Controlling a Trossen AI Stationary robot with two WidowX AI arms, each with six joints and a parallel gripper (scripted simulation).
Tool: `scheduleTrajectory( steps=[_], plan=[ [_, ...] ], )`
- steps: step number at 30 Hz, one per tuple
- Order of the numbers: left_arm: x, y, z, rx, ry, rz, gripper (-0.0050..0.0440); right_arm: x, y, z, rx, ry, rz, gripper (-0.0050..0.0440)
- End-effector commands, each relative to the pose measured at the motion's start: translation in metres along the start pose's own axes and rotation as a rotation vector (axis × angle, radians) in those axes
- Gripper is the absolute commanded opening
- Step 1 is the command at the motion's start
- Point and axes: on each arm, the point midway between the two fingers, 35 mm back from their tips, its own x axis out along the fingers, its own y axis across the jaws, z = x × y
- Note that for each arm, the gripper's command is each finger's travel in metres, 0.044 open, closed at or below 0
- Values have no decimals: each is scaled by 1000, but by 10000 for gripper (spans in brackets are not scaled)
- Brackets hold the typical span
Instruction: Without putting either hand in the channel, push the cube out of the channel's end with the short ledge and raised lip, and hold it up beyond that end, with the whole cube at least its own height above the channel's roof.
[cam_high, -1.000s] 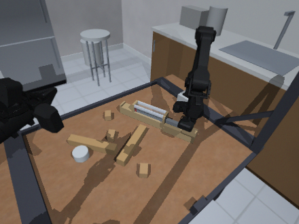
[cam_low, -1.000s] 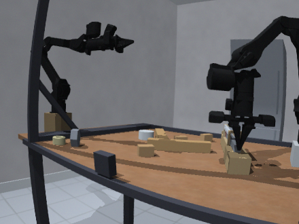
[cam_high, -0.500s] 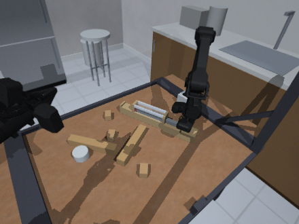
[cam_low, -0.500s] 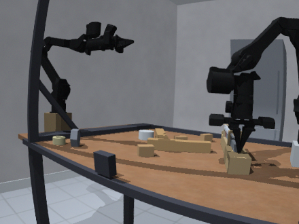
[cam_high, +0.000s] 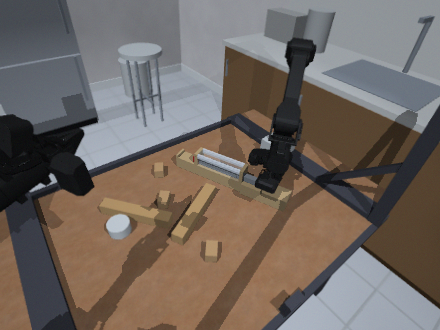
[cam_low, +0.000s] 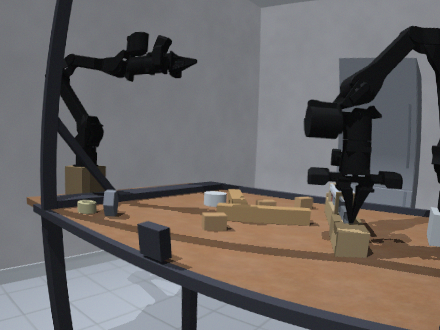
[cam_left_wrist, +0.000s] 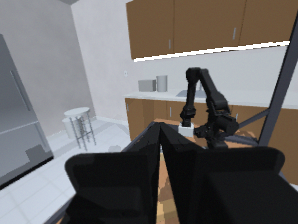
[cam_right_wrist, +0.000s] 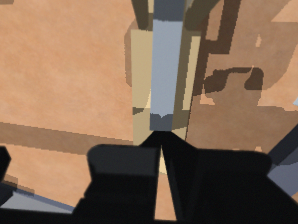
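The wooden channel (cam_high: 220, 165) with a clear roof lies across the far middle of the table; it also shows in the exterior view (cam_low: 334, 220). A small reddish spot shows inside near its far end; I cannot tell if it is the cube. A grey rod (cam_high: 252, 176) lies in the open trough at the near end and is plain in the right wrist view (cam_right_wrist: 167, 65). My right gripper (cam_high: 265, 187) is shut, its tips (cam_right_wrist: 161, 142) down in the trough at the rod's near end. My left gripper (cam_low: 192, 62) is shut and empty, high above the table's other side.
Two long wooden bars (cam_high: 135, 211) (cam_high: 194, 212), several small wooden blocks (cam_high: 211, 250) and a white cylinder (cam_high: 119, 226) lie mid-table. A dark block (cam_low: 155, 241), a grey block (cam_low: 110, 202) and a yellowish disc (cam_low: 86, 206) sit near one edge. A dark frame rail rings the table.
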Motion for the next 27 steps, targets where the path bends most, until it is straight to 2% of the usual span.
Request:
scheduleTrajectory(
  steps=[1,27],
  plan=[
    [-1,0,7,0,-17,0,0,-6,3,1,1,9,25,0],
    [-1,0,7,0,-17,0,0,-6,4,27,1,7,28,0]
  ],
)
